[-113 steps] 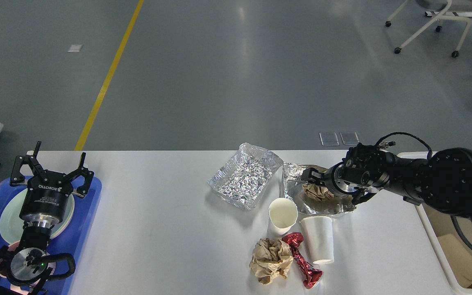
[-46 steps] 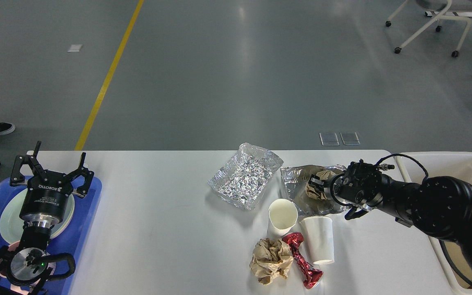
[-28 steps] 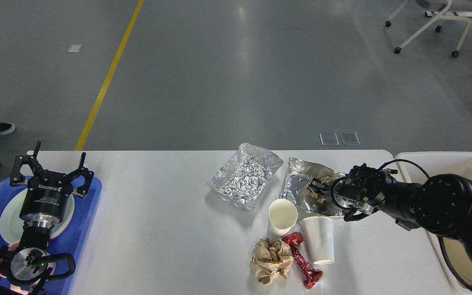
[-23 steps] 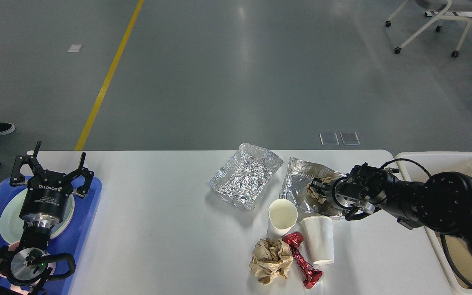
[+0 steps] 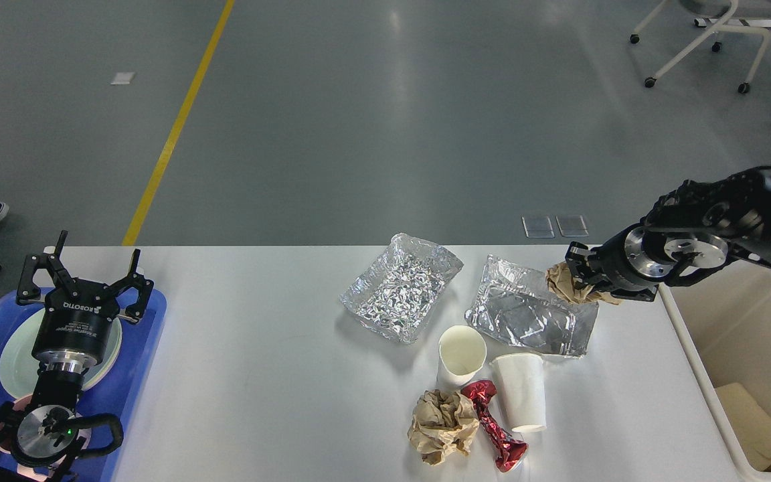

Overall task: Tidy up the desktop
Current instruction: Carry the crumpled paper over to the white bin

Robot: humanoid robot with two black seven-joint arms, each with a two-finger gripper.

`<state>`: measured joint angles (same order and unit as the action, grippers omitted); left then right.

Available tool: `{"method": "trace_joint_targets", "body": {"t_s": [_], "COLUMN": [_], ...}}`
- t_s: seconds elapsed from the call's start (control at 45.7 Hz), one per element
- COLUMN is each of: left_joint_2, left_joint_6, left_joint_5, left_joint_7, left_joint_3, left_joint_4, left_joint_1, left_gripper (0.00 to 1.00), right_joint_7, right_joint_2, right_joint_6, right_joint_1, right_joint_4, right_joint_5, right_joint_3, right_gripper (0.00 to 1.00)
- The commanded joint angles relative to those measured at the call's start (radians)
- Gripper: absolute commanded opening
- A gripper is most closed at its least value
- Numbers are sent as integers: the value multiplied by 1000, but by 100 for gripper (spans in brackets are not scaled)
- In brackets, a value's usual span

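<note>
The white desktop (image 5: 258, 375) spans the lower view. My right gripper (image 5: 576, 271) hangs above its far right part, shut on a crumpled brown paper ball (image 5: 566, 284) lifted just above the right foil tray (image 5: 529, 321). A second foil tray (image 5: 402, 284) lies to its left. Near the front sit an upright white paper cup (image 5: 460, 351), a tipped white cup (image 5: 521, 391), a red foil wrapper (image 5: 492, 425) and another brown paper wad (image 5: 442, 418). My left gripper (image 5: 84, 271) stands open over the blue tray (image 5: 138, 361) at the far left, holding nothing.
A cream bin (image 5: 707, 395) stands off the desktop's right edge with beige scraps inside. A pale green plate (image 5: 14, 351) lies on the blue tray under my left arm. Grey floor with a yellow line lies beyond the table.
My right gripper closed on the brown paper ball in the right foil tray and lifted it up and to the right. The foil tray shifted and now lies flatter. The left arm stayed put.
</note>
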<state>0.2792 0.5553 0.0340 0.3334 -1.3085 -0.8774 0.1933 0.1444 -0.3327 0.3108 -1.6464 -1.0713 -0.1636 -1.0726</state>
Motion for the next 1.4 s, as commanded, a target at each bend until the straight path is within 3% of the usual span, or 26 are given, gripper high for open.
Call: {"method": "trace_joint_targets", "body": {"t_s": [0.0,0.241,0.46,0.613,0.81,0.919,1.138,1.379], "left_joint_2": [0,0,0,0,0,0,0,0], "left_joint_6": [0,0,0,0,0,0,0,0], "left_joint_5": [0,0,0,1,1,1,1,1], "left_joint_7": [-1,-1,-1,-1,-1,-1,1,1], "left_joint_3": [0,0,0,0,0,0,0,0], "left_joint_4": [0,0,0,0,0,0,0,0], "left_joint_1": [0,0,0,0,0,0,-2,0], "left_gripper": [96,96,96,97,96,96,96,96], "right_joint_7": [-5,-5,-3,-3,-2,-2,0,3], "right_joint_2": [-23,-23,-19,-22,-35,-57,-241,-459], "right_joint_6": [45,220,315,389,386,361,292,284], "right_joint_1": [-197,-521,-786,-833,-831,-819,-673,-321], "right_joint_4": [-140,-354,-562,-598,-598,-584,-441,-78], "right_joint_5": [22,134,203,220,219,211,205,207], "right_joint_3": [-108,-190,-208,-198,-205,-230,-340,-290], "right_gripper": [0,0,0,0,0,0,0,0]}}
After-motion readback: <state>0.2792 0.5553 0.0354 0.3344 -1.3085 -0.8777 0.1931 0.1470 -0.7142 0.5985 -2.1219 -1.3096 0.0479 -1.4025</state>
